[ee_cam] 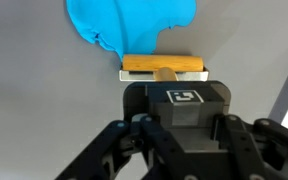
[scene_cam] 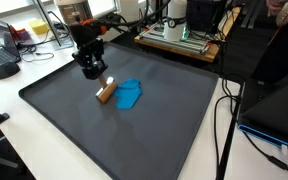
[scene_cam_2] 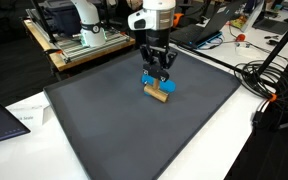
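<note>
While the dark mat (scene_cam: pixel 64 115) spreads under the gripper (scene_cam_2: pixel 158 80), the blue dough (ee_cam: pixel 134 25) lies mid-mat, the wooden roller (ee_cam: pixel 162 65) touching its edge. The jaws are clamped on the roller, but a shallow pinch could let it twist loose or snag the dough.

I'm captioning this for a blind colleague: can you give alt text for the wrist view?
The gripper, reaching in from the bottom of the frame, is closed on the handle of a wooden roller with a metal frame, lying on a grey mat. A flattened sheet of blue dough lies just beyond the roller.
</note>
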